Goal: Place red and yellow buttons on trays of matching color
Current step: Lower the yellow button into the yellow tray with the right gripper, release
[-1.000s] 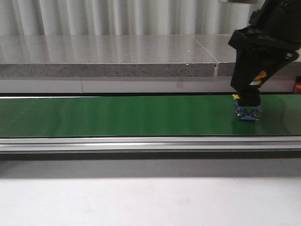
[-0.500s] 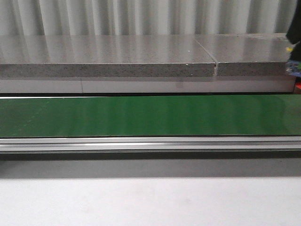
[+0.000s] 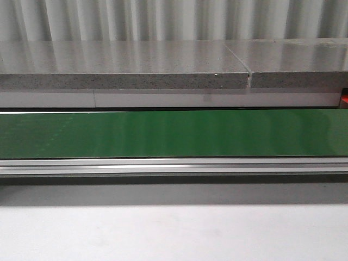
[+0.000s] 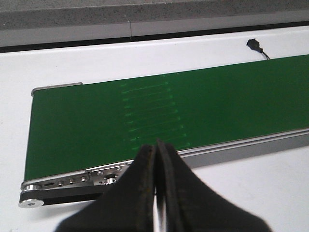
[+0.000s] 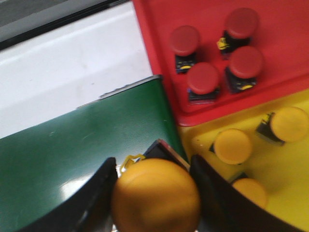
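My right gripper (image 5: 154,193) is shut on a yellow button (image 5: 155,197), held above the end of the green belt (image 5: 72,159) beside the trays. The red tray (image 5: 159,58) holds several red buttons (image 5: 203,78). The yellow tray (image 5: 289,164) holds three yellow buttons (image 5: 232,146). My left gripper (image 4: 157,154) is shut with nothing in it, over the near rail at the other end of the belt (image 4: 145,116). In the front view neither gripper shows, and the belt (image 3: 174,133) carries no button.
A grey stone ledge (image 3: 125,70) runs behind the belt. A silver rail (image 3: 174,166) edges the belt's near side, with white table (image 3: 174,234) in front. A small black cable end (image 4: 254,45) lies on the white surface beyond the belt.
The right arm lifted the yellow button off the belt's right part and moved right, out of the front view. The belt is now bare there.
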